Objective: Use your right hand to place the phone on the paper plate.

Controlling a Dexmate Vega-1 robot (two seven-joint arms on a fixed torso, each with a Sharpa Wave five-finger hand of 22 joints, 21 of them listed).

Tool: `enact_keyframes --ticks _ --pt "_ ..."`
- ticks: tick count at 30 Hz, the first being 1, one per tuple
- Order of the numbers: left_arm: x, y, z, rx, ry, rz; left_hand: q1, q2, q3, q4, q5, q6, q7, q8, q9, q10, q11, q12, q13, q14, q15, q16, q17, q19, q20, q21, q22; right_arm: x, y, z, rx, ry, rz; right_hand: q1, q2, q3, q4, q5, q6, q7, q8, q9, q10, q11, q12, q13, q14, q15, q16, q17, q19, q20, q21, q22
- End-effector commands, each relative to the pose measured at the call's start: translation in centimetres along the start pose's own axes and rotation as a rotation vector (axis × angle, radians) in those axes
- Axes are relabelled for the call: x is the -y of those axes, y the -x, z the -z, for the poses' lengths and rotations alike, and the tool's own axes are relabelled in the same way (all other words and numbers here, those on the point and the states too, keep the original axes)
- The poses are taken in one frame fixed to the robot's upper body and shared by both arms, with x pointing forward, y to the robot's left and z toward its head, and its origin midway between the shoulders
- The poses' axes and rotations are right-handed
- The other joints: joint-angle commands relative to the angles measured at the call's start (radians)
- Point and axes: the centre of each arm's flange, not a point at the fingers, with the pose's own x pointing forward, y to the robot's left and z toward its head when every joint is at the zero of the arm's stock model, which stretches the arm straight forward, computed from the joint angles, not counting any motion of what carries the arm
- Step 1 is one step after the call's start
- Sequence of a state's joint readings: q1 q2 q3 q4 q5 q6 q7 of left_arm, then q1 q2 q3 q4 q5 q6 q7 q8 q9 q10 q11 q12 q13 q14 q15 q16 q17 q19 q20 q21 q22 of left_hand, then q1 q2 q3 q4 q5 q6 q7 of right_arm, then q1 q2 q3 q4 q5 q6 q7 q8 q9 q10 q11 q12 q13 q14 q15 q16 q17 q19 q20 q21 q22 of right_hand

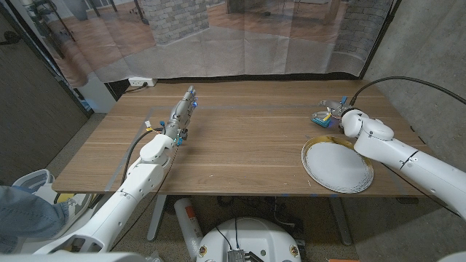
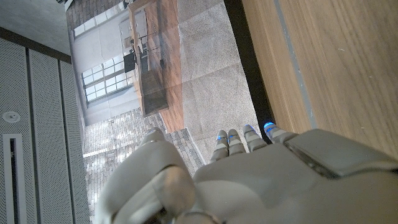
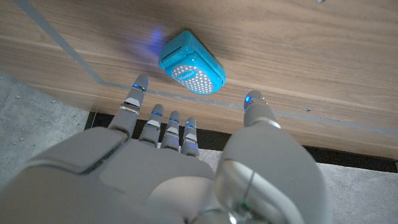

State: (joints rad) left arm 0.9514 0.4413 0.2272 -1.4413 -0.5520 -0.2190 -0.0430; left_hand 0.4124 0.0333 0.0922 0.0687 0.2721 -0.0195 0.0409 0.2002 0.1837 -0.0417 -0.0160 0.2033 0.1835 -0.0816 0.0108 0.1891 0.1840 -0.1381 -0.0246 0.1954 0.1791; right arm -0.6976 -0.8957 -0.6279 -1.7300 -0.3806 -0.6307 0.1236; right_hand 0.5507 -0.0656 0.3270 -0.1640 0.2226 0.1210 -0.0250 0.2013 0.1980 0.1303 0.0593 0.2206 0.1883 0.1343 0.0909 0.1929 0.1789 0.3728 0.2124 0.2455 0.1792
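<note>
Reaching, right hand: the right hand (image 1: 339, 115) is stretched toward the far right part of the desk (image 1: 240, 138), its fingers (image 3: 138, 93) spread apart with nothing between them.
Phone: a bright blue phone (image 3: 191, 61) with a white dotted face lies flat on the wood; in the right wrist view it sits just beyond the fingertips, between the fingers and the thumb, apart from both.
Phone from above: in the head view the phone (image 1: 321, 118) shows as a small blue shape just beside the right hand, on the far side of the plate.
Paper plate: the paper plate (image 1: 337, 165) is white with a yellowish rim and lies near the desk's right front edge, partly under the right forearm; the phone is off it, near its far rim.
Left hand: the left hand (image 1: 182, 116) is held out over the left half of the desk, fingers straight and close together, holding nothing.
Left wrist view: the fingertips (image 2: 229, 138) of the left hand (image 2: 249, 180) line up side by side, pointing past the desk's far edge.
Backdrop: a printed curtain (image 1: 218, 36) hangs behind the desk.
</note>
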Motion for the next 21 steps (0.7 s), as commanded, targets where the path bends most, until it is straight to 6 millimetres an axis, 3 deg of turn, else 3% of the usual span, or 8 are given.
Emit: enact_keyframes --ticks 1,21 --pt "-0.15 0.12 -0.06 -0.005 -0.006 -0.004 -0.001 0.012 -0.004 0.004 -0.002 0.008 0.003 -0.001 0.002 -0.001 0.003 -0.002 0.003 0.000 0.005 0.002 0.001 -0.007 0.006 0.003 0.002 -0.24 -0.63 0.19 -0.035 0.021 -0.032 0.015 -0.001 0.005 0.002 0.006 -0.002 0.004 -0.001 0.001 0.009 0.004 0.004 0.005 0.015 0.001 0.005 0.005 0.016 0.000 0.005 0.003" --pt "0.24 0.32 -0.16 0.000 -0.004 -0.008 0.000 0.014 -0.006 0.004 -0.005 0.010 0.002 -0.001 0.002 -0.002 0.001 -0.003 0.003 -0.001 0.004 0.001 0.002 -0.008 0.012 0.003 0.002 -0.61 -1.24 0.58 -0.049 0.038 -0.053 0.042 0.002 0.015 0.007 0.007 0.013 0.004 0.007 0.003 0.056 -0.003 0.023 0.008 0.066 -0.022 0.016 0.009 0.063 -0.009 0.007 0.003"
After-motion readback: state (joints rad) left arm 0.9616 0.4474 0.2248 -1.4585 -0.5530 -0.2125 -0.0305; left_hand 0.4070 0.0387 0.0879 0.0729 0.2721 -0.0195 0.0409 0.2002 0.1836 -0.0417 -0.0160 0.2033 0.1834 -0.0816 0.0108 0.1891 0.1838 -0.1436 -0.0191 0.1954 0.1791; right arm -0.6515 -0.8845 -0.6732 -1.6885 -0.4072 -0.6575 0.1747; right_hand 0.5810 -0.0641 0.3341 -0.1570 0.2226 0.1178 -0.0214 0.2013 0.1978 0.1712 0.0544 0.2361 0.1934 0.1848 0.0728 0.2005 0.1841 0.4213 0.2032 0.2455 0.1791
